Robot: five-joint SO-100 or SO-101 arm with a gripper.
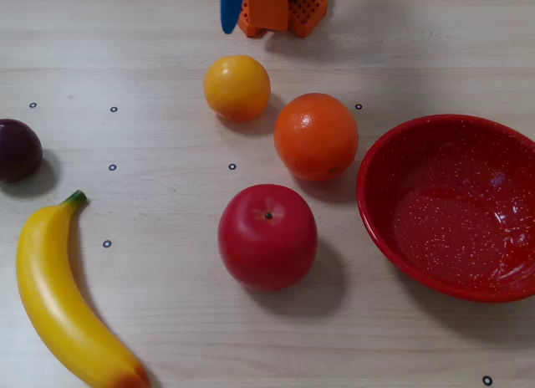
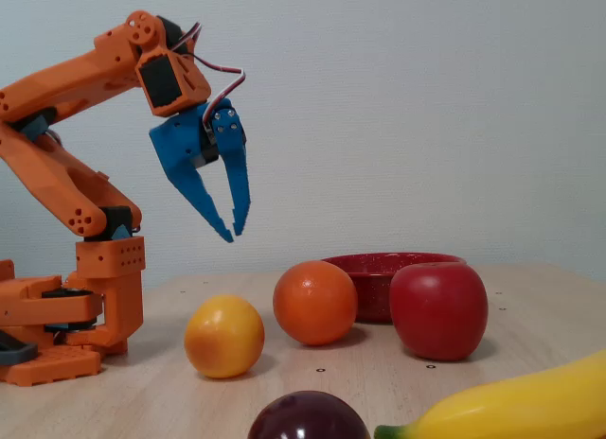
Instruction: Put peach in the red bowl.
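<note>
The peach (image 1: pixel 237 88), small, smooth and yellow-orange, rests on the table at the back; the side-on fixed view shows the peach (image 2: pixel 224 337) in front of the arm's base. The red bowl (image 1: pixel 393 158), speckled and holding nothing, sits at the right, and its rim (image 2: pixel 379 260) shows behind the fruit. My blue gripper (image 2: pixel 232 235) hangs high above the peach and a little behind it, pointing down, slightly open with nothing between its fingers. From above only one blue finger (image 1: pixel 229 7) shows at the top edge.
An orange (image 1: pixel 316 136) lies between the peach and the bowl. A red apple (image 1: pixel 267 236) sits in the middle, a banana (image 1: pixel 63 304) at the front left, a dark plum (image 1: pixel 17 150) at the left edge. The arm's orange base (image 2: pixel 76 311) stands behind the peach.
</note>
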